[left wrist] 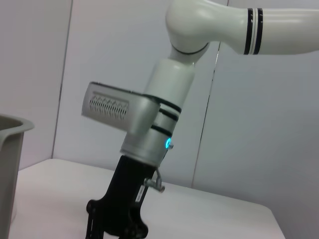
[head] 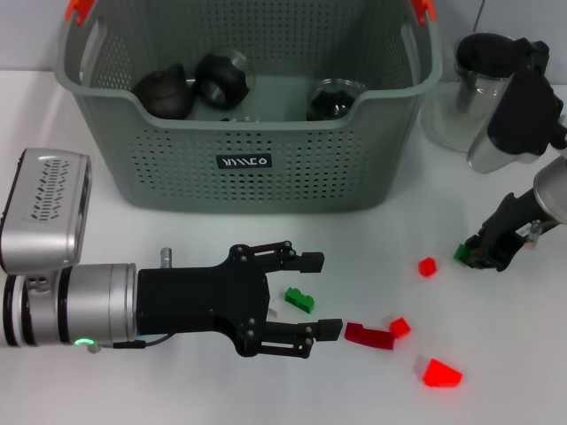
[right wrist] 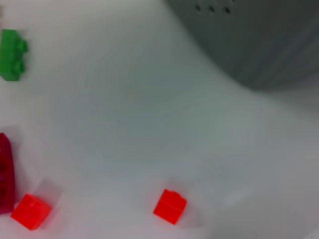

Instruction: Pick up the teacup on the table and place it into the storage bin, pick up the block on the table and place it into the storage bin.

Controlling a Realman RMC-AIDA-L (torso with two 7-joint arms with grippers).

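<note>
white table (head: 177, 248), storage bin (head: 266, 115), blocks (head: 368, 336)

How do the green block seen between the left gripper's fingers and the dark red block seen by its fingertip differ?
The green block is bright green and lies below the open left gripper, seen between its fingers; the dark red block is deep red and is seen just past the lower fingertip. The green block looks smaller; the dark red block looks longer. Both lie on the table, outside the storage bin.
</note>
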